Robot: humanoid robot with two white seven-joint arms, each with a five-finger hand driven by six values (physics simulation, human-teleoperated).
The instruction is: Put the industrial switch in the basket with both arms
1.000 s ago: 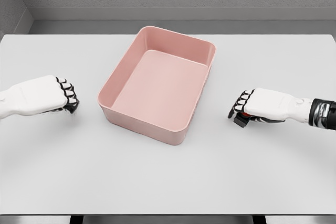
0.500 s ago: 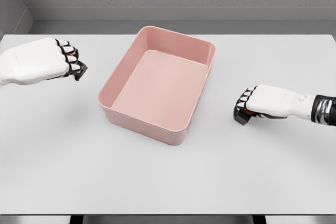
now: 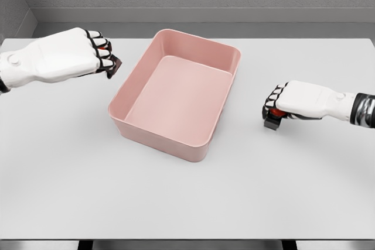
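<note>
A pink rectangular basket (image 3: 133,84) stands on the white table, slightly turned. My left hand (image 3: 102,54) hovers above the table just left of the basket's left rim, fingers curled around a small dark switch with a red part (image 3: 112,64), mostly hidden by the fingers. My right hand (image 3: 273,109) is low at the table's right side, fingers curled on a second dark switch with a red top (image 3: 271,120) that pokes out below the knuckles.
The white table (image 3: 187,191) extends wide in front of the basket. A grey wall and ledge run behind the table's far edge.
My left hand has risen off the table and travelled up and right with its switch, reaching the basket's left rim. The right hand has lifted only slightly with its switch.
</note>
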